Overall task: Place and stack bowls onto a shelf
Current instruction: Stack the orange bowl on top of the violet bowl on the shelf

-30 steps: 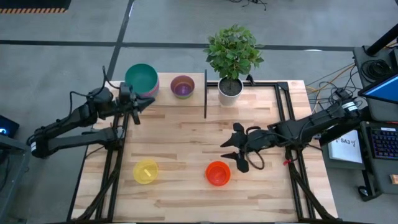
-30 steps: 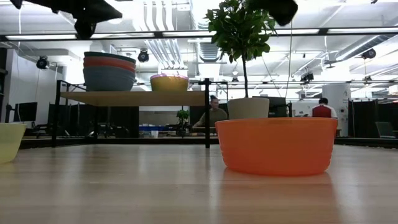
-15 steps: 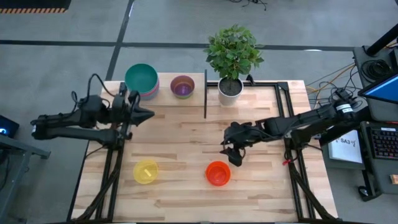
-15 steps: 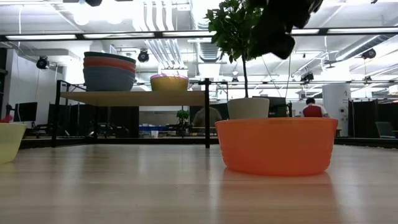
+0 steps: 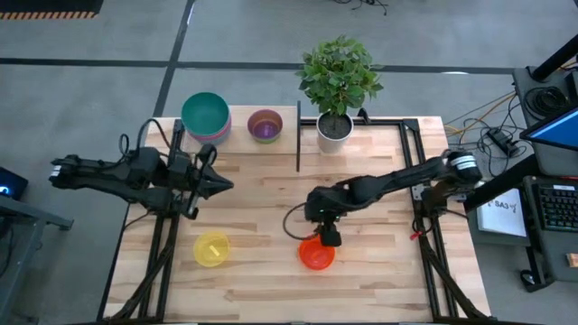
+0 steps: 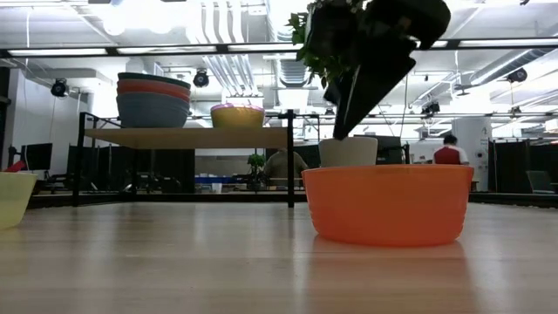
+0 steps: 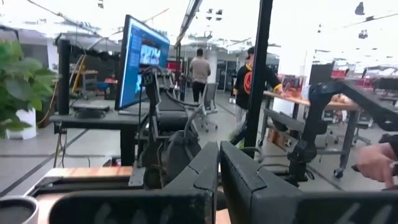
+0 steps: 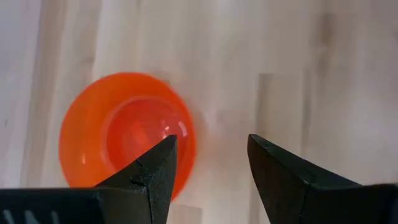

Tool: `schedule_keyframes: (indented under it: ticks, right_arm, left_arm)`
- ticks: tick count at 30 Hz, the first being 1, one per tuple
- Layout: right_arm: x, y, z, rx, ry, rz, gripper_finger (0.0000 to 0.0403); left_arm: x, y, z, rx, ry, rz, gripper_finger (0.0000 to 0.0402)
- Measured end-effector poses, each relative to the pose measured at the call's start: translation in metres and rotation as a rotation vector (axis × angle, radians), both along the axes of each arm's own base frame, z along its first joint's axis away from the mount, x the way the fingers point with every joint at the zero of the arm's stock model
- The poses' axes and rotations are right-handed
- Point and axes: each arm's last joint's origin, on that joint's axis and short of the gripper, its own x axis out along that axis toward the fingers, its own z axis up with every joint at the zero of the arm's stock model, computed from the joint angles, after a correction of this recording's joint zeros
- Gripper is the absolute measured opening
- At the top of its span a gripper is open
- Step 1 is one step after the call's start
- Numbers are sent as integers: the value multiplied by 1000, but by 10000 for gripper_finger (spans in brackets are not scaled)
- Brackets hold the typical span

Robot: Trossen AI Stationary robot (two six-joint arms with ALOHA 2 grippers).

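An orange bowl (image 5: pixel 316 254) (image 8: pixel 124 134) (image 6: pixel 388 205) stands upright on the table, near its near edge. My right gripper (image 5: pixel 326 236) (image 8: pixel 211 149) hangs open just above its far-right rim and points down, one finger over the rim and one outside it. A yellow bowl (image 5: pixel 211 248) (image 6: pixel 12 199) sits left of it. On the shelf (image 6: pixel 187 137), a stack of bowls with teal on top (image 5: pixel 206 116) (image 6: pixel 153 98) stands beside a purple bowl (image 5: pixel 265 125). My left gripper (image 5: pixel 223 185) (image 7: pixel 219 158) is shut and hovers over the table's left part.
The thin black divider (image 5: pixel 298 135) stands upright on the shelf's right end. A white plant pot (image 5: pixel 334 128) with a leafy plant is right of it. The table's bare wood (image 5: pixel 262 203) lies between the two arms. People move in the room beyond.
My right gripper has moved toward the table's left and near edges and tipped down over the orange bowl. My left gripper has drawn away from the stack on the shelf toward the near edge and the right. No bowl has moved.
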Motion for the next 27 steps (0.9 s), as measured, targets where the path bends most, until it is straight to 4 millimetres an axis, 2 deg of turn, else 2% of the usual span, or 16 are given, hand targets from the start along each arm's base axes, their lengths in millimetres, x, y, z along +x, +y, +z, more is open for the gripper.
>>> schedule_keyframes:
  ticks: [6,13,21,25,27]
  right_arm:
    - [19,9,-26,33,75,86,184]
    - [28,11,-53,25,152,82,171]
    - [29,11,-55,28,155,77,91]
    - [31,11,-49,35,138,68,31]
    - [34,12,-44,40,124,70,15]
  left_arm:
    - [7,-1,-4,2,29,0,0]
    - [11,-1,-6,5,44,0,0]
    - [11,-1,-7,17,47,2,0]
    - [11,-1,-7,38,43,5,0]
    - [11,-1,-7,51,40,7,0]
